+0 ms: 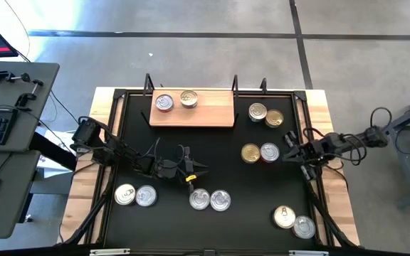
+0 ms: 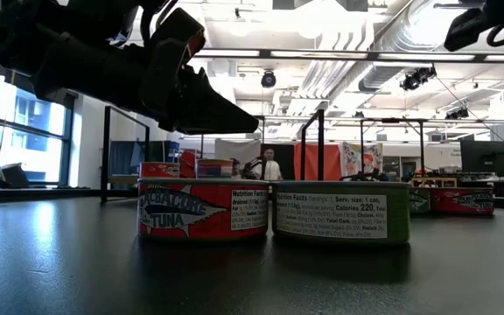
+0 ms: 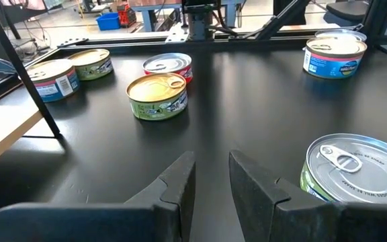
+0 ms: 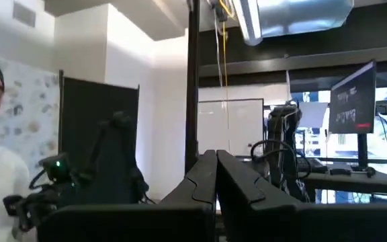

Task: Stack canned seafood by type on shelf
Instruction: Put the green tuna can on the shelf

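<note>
The shelf (image 1: 208, 114) sits at the top middle of the high view with just 2 cans on its left end, a silver-topped one (image 1: 164, 103) and a gold-topped one (image 1: 188, 98), side by side and not stacked. Everything else is on the black table (image 1: 212, 153) in pairs: gold plus silver (image 1: 260, 152) right of centre, 2 more (image 1: 266, 114) just right of the shelf, 2 silver (image 1: 211, 200) low centre, 2 at lower left (image 1: 135, 195), 2 at lower right (image 1: 294, 222).

The left gripper (image 1: 191, 173) hovers mid-table, right above that low-centre pair, fingers (image 3: 173, 185) spread a little with nothing between them. In its wrist view a silver-lidded can (image 3: 351, 168) sits just off to one side of the fingers, not lined up.

My guess is that's the next pick, so I'd open wider, centre over the can, come straight down and grip the side wall, not the lid rim. Those 2 cans touch, so a sloppy approach probably shoves the neighbour.

The right gripper (image 1: 290, 151) waits beside the gold/silver pair at centre right, fingers pressed together, empty.
</note>
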`<state>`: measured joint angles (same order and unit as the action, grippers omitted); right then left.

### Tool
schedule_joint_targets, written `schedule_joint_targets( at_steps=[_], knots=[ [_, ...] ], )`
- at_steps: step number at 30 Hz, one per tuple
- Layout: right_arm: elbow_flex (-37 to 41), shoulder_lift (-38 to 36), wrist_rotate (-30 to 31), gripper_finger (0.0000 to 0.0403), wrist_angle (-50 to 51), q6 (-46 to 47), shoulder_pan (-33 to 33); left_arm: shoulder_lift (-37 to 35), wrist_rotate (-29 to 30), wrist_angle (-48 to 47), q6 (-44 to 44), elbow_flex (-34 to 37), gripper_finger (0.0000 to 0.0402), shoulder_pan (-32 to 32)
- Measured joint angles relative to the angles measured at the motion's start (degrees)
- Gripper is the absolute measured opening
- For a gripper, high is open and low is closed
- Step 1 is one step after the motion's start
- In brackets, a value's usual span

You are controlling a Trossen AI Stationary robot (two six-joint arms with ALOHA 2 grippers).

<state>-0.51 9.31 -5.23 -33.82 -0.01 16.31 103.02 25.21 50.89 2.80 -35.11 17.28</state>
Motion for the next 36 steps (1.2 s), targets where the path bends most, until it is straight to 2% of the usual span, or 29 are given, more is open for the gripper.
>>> schedule_joint_targets(
  at_steps=[7,11,17,20,26,30,33,36],
  knots=[
    [0.00,12.87,16.96,0.0000,-3.67,-0.82,2.95,0.00,0.04,0.39,0.16,0.00,0.0080,0.00],
    [0.00,19.72,22.87,0.0000,-3.70,5.84,2.29,0.00,0.04,0.39,0.15,0.00,0.0080,0.02],
    [0.02,27.63,24.47,0.0001,-3.58,12.21,0.19,0.00,0.04,0.39,0.16,-0.01,0.0080,0.02],
    [0.02,31.10,25.91,0.0014,-3.00,14.01,-0.89,0.00,0.04,0.41,0.12,-0.02,0.0080,0.00],
    [-2.50,38.23,27.30,0.0098,1.48,12.63,-2.21,0.00,0.04,0.40,0.09,-0.02,0.0080,0.00],
    [-6.45,45.04,27.30,0.0158,5.73,6.36,-1.10,0.00,0.04,0.42,0.02,-0.01,0.0080,0.00],
    [-10.29,50.95,28.39,0.0178,8.05,1.91,-0.24,0.00,0.04,0.39,-0.02,0.00,0.0080,0.00],
    [-14.21,55.85,29.41,0.0182,9.70,1.09,-0.09,0.00,0.04,0.39,0.11,-0.02,0.0080,0.00]
  ],
)
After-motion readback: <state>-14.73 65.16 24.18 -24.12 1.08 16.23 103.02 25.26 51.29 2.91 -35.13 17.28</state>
